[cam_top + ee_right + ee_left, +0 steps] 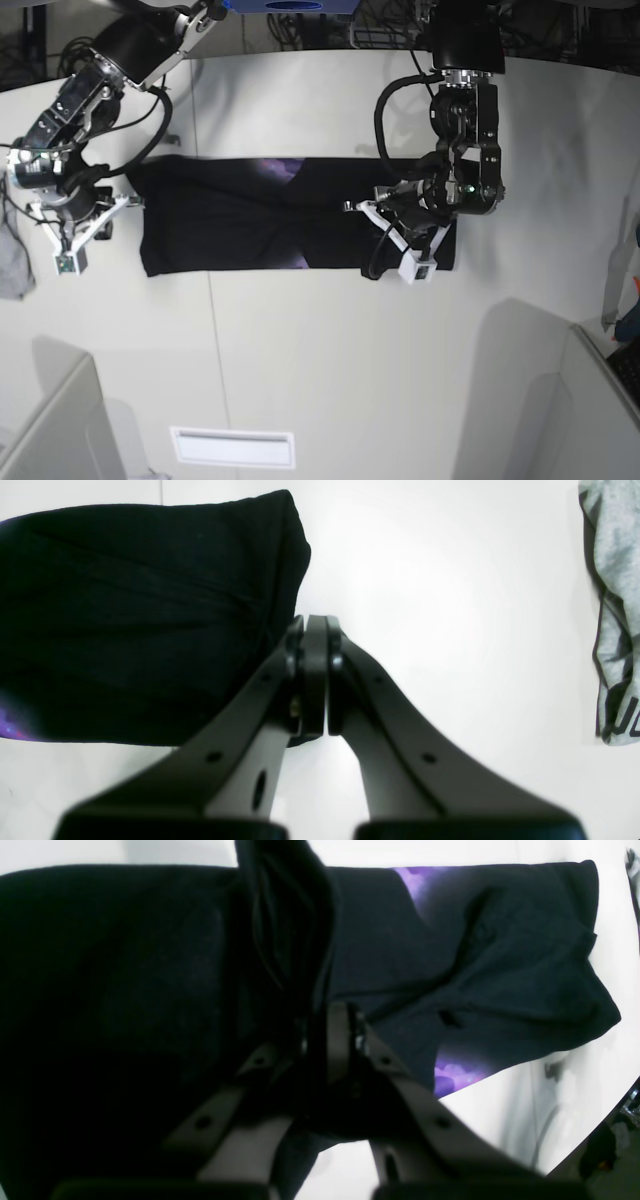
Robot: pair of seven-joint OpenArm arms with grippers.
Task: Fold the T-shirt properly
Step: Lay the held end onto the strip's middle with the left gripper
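The black T-shirt lies stretched out as a long band across the table, with a purple patch of its print showing near the middle. My left gripper is shut on a raised fold of the shirt, and in the base view it sits over the shirt's right part. My right gripper is shut with its jaws together at the shirt's end edge; no fabric shows between the tips. In the base view it is at the shirt's left end.
A small grey cloth lies apart from the shirt; it also shows at the far left edge of the base view. A white table carries everything. Grey partition panels stand at the front corners.
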